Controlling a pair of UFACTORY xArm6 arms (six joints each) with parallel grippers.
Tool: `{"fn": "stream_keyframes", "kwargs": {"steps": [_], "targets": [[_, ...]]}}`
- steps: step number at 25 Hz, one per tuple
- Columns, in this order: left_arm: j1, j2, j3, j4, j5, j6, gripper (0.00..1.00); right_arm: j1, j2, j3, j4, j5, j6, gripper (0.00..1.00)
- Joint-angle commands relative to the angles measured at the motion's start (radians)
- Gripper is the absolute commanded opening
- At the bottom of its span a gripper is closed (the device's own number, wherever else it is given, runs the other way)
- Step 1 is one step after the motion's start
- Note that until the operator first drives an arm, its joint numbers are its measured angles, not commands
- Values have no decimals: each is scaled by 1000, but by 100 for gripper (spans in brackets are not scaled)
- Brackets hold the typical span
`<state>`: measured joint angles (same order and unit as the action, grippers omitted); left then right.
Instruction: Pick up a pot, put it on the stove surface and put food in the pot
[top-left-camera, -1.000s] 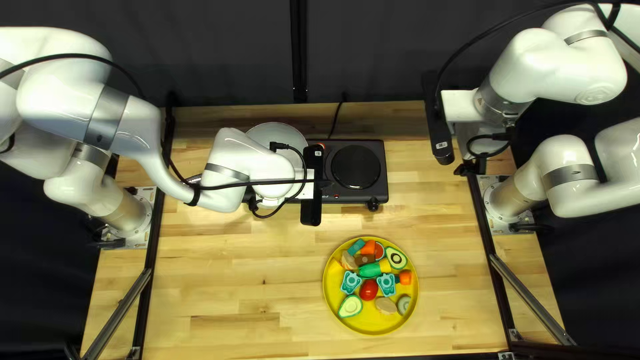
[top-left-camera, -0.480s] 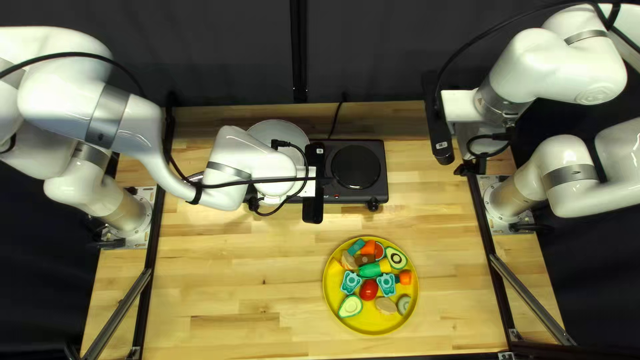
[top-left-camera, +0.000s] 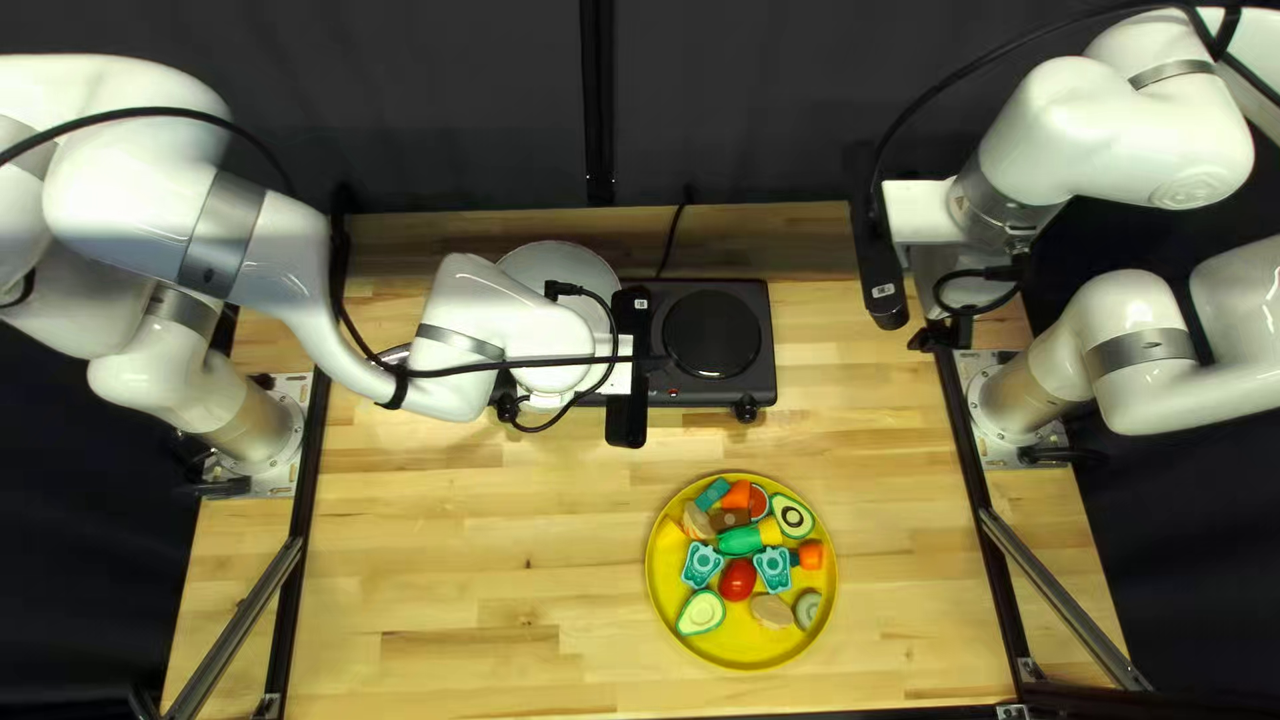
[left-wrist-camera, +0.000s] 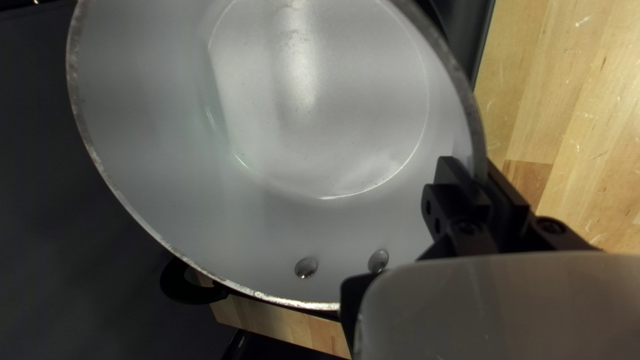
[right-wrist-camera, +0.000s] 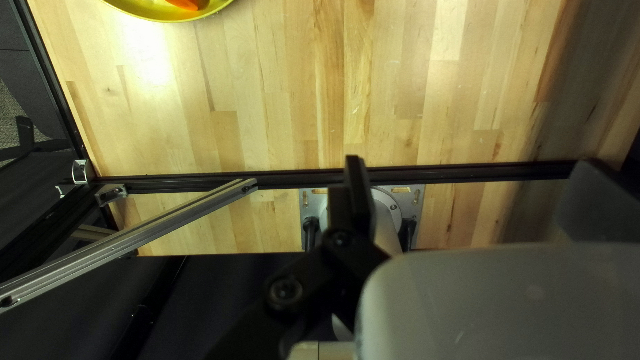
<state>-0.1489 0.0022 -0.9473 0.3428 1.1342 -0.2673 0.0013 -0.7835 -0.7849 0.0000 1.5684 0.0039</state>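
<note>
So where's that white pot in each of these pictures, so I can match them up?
Top left view: the pot peeks out behind the left arm, over the left part of the stove.
Left wrist view: the pot lies right ahead of the left gripper, which grips its rim.
Right wrist view: not in it.
Shared landmark: the wooden table, seen in all three.

The pot [left-wrist-camera: 300,110] is coated inside with a smooth, pale, satin layer, and its rim is left as bare, scuffed metal. The table [top-left-camera: 480,560] is made of light wood with fine scratches, and the plate [top-left-camera: 742,655] is seen as glossy yellow plastic.
</note>
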Motion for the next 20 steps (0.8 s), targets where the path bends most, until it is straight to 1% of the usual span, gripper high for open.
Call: {"fn": "stream_keyframes", "kwargs": {"steps": [1, 2, 3, 4, 5, 8, 12, 13, 16, 18, 20], "targets": [[3, 2, -4, -1, 6, 0, 0, 0, 0, 0, 0, 0, 0, 100], [3, 3, -7, -2, 9, 2, 5, 0, 0, 0, 0, 0, 0, 100], [3, 6, -11, -2, 13, 3, 51, 0, 0, 0, 0, 0, 0, 100], [3, 7, -13, -3, 15, 4, 87, 0, 0, 0, 0, 0, 0, 100], [4, 10, -18, -4, 19, 7, 90, 0, 0, 0, 0, 0, 0, 100], [1, 14, -43, -8, 39, 18, 85, 0, 0, 0, 0, 0, 0, 100], [-31, -12, -86, -11, 109, 21, 87, 0, 0, 0, 0, 0, 0, 100], [-50, -29, -103, -14, 146, 15, 87, 0, 0, 0, 0, 0, 0, 100], [-98, -50, -146, -29, 213, -6, 88, 0, 0, 0, 0, 0, 0, 100], [-125, -55, -167, -45, 237, -26, 89, 0, 0, 0, 0, 0, 0, 100], [-149, -60, -182, -64, 253, -51, 94, 0, 0, 0, 0, 0, 0, 100]]}}
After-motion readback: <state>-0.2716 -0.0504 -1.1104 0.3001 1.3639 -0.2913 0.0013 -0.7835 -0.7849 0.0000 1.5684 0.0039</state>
